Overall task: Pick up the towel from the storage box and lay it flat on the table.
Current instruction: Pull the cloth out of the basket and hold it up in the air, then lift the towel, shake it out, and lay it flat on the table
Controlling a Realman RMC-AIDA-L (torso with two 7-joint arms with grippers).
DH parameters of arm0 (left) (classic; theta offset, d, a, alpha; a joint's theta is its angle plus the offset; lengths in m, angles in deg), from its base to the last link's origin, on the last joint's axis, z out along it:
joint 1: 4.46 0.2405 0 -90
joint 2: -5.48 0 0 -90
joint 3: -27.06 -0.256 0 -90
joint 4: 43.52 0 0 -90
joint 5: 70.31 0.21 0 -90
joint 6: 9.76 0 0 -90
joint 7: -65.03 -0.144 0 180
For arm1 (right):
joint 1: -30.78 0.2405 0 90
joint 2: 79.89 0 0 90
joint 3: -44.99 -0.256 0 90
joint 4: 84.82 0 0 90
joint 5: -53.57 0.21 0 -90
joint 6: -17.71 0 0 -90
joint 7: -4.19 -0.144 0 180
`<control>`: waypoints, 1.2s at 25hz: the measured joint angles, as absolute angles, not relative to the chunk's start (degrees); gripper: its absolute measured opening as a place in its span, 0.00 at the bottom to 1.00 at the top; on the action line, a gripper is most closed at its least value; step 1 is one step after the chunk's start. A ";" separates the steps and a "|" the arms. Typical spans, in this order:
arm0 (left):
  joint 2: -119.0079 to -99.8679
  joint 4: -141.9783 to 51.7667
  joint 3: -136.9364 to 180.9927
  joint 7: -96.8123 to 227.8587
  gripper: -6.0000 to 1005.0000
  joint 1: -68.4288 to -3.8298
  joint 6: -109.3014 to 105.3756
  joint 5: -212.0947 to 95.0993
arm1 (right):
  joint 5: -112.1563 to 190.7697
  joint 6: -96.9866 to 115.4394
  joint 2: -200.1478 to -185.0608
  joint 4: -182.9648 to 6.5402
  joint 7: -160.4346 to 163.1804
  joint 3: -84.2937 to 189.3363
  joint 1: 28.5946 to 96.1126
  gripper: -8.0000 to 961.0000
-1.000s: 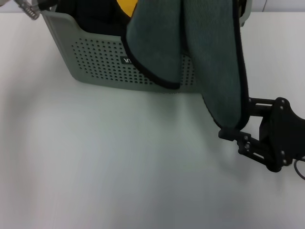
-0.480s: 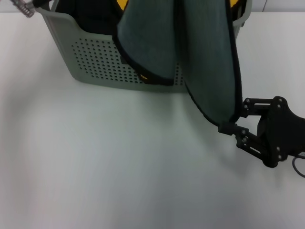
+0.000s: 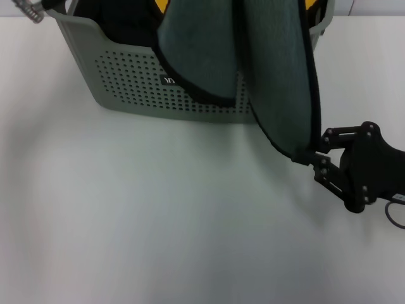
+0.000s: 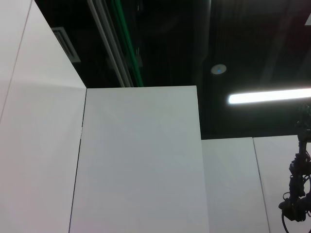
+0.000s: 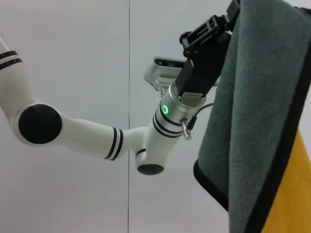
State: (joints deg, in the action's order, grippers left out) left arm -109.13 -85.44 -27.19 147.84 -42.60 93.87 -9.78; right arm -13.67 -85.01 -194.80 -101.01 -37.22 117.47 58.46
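Note:
The dark grey-green towel [image 3: 278, 69] with black trim hangs from above the head view, draped in front of the sage storage box [image 3: 126, 82] at the back of the white table [image 3: 158, 215]. My right gripper [image 3: 311, 157] is low at the right, closing on the towel's lower corner well above the table. In the right wrist view my left gripper [image 5: 232, 13] is high up, shut on the top edge of the towel [image 5: 262, 111]. The left wrist view shows ceiling and wall, and a dark jointed arm-like device at the lower right.
Yellow cloth [image 3: 162, 5] shows inside the box behind the towel, and yellow cloth [image 5: 291, 194] also shows in the right wrist view. A metal cable end [image 3: 30, 10] sits by the box's far left corner. White tabletop stretches in front of the box.
The hanging towel swung a little left and back. My right gripper moved toward the box with the towel's lower corner, lowering it slightly. The box stayed put.

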 joint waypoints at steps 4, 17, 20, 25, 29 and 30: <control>-109.80 -85.44 -27.17 147.62 0.08 -41.65 93.93 -11.45 | -13.66 -84.93 -195.09 -102.09 -36.15 116.99 58.39 0.13; -111.26 -80.33 -27.48 149.11 0.09 -29.92 93.95 -11.22 | -13.93 -79.76 -194.90 -120.39 -42.29 110.63 58.77 0.02; -111.30 -76.57 -27.47 147.86 0.09 -27.12 94.67 -9.76 | -14.14 -74.81 -194.53 -127.15 -46.13 110.45 59.11 0.02; -111.33 -71.79 -27.42 143.81 0.09 -23.26 97.54 -5.93 | -16.20 -69.32 -193.66 -138.51 -52.13 110.43 60.30 0.02; -111.33 -66.89 -27.25 140.66 0.09 -21.49 97.23 -3.34 | -18.24 -68.01 -191.95 -143.80 -57.49 110.36 62.98 0.02; -111.33 -65.45 -27.31 139.62 0.09 -21.28 96.78 -2.92 | -18.43 -68.20 -191.47 -144.60 -58.62 110.34 63.48 0.02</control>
State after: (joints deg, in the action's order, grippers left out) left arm -111.33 -65.45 -27.31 139.62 -21.28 96.78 -2.92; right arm -18.43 -68.20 -191.47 -144.60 -58.62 110.34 63.48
